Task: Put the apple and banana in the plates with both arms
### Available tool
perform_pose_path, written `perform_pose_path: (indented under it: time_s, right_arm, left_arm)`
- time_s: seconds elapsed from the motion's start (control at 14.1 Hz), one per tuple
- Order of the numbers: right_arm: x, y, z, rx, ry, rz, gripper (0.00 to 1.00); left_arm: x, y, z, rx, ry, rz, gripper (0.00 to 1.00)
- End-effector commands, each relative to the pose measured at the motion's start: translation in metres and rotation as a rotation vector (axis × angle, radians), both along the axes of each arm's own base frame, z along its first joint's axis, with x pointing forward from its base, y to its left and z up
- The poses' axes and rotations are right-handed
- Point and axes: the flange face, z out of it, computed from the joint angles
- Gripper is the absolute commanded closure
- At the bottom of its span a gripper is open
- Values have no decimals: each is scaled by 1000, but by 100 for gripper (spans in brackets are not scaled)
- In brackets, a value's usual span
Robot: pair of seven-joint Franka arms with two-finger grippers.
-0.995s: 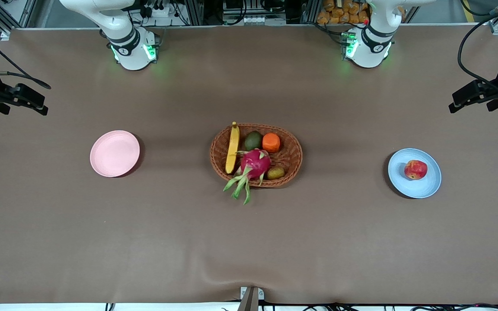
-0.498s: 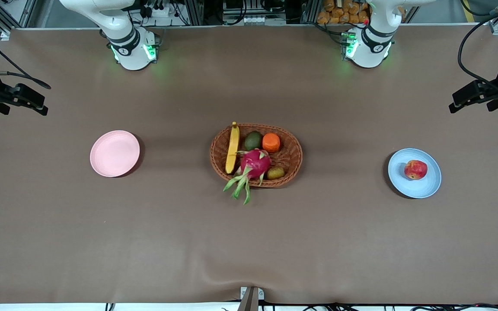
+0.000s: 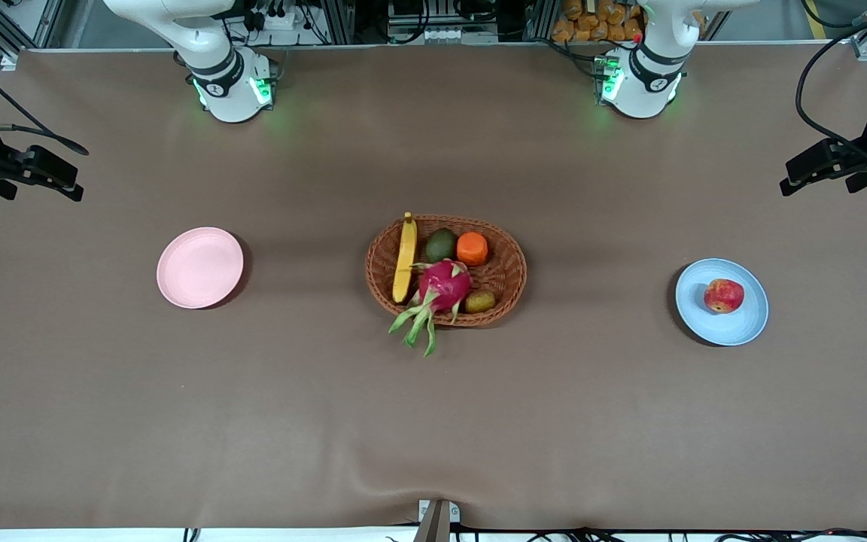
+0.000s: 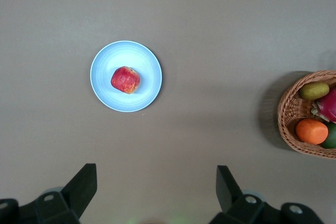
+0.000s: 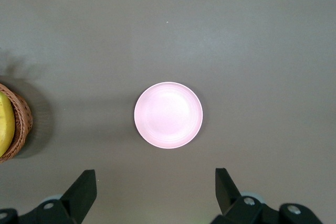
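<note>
The red apple [image 3: 723, 295] [image 4: 125, 80] lies on the pale blue plate [image 3: 751, 324] [image 4: 150, 86] toward the left arm's end of the table. The pale pink plate [image 3: 200, 267] [image 5: 168, 115] sits bare toward the right arm's end. Inside the woven basket [image 3: 515, 260] at the table's middle, the yellow banana [image 3: 405, 257] [image 5: 4, 124] rests along the wall nearest the pink plate. My left gripper [image 4: 155, 182] hangs open high over the cloth by the blue plate. My right gripper [image 5: 155, 182] hangs open high over the cloth by the pink plate. Neither holds anything.
The basket also holds a pink dragon fruit [image 3: 445, 284], an orange fruit [image 3: 472, 248], a green avocado [image 3: 441, 245] and a kiwi [image 3: 480, 301]. Black mounted gear [image 3: 27, 169] [image 3: 832, 162] juts in at both ends of the table. Brown cloth covers the table.
</note>
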Motion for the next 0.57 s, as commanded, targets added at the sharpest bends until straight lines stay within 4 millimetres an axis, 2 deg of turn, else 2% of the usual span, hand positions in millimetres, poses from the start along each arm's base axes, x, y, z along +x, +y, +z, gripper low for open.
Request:
perform_pose_path:
  time_s: [0.0,0.07,0.14,0.21,0.36,0.5]
  right_arm:
    - [2,3,4,-2,-5,11,0]
    - [3,4,3,-1,-4,13,0]
    - [8,7,-7,-4,16,19,0]
    - [10,18,-12,-5,24,39,0]
    - [8,62,-16,-9,40,109,0]
    - [14,110,-38,-14,65,187,0]
  left_arm:
    - [-1,-7,7,11,1,-23,0]
    - [-1,-15,4,12,7,-32,0]
    - [-1,-14,5,15,6,-32,0]
    - [-1,-14,5,18,6,-32,0]
    - [-1,-15,4,18,7,-33,0]
    - [0,-15,3,18,10,-33,0]
